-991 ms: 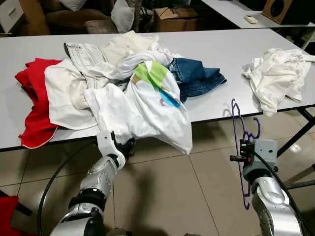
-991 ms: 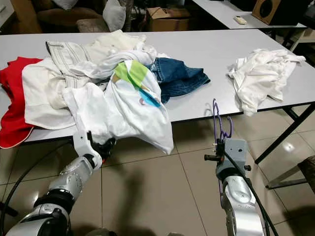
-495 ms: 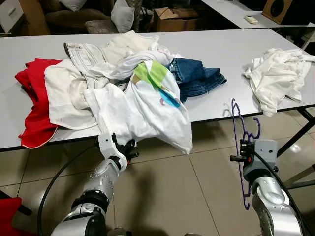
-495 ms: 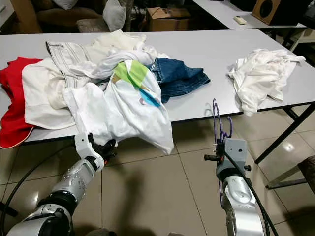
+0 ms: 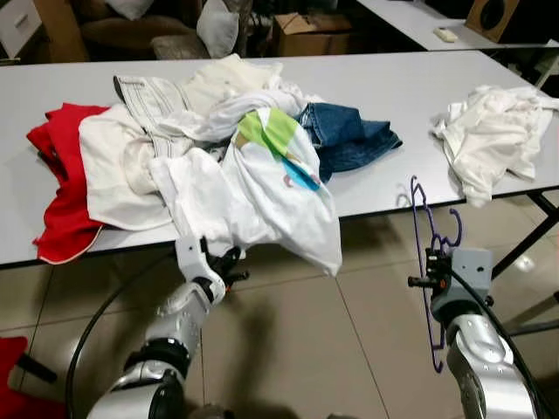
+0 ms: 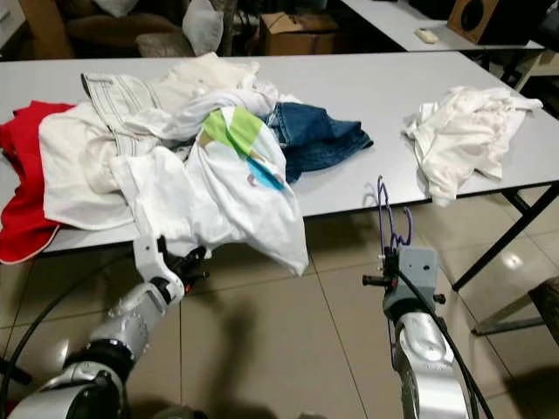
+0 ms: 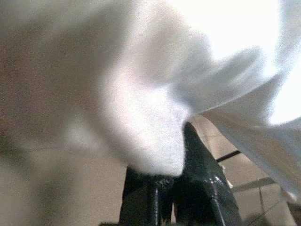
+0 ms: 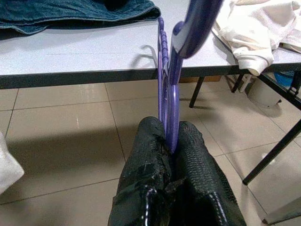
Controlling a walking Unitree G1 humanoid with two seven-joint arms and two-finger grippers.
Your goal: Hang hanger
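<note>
At the lower right of the frame, the right gripper [image 8: 170, 141] clamps the purple hanger [image 5: 430, 229], which rises upright above it; the left gripper [image 7: 181, 155] pinches the white shirt [image 5: 262, 196].

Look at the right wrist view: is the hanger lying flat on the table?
No. The purple hanger stands upright, pinched in the right tool, off the table.

Head stereo downward; wrist close-ups.
</note>
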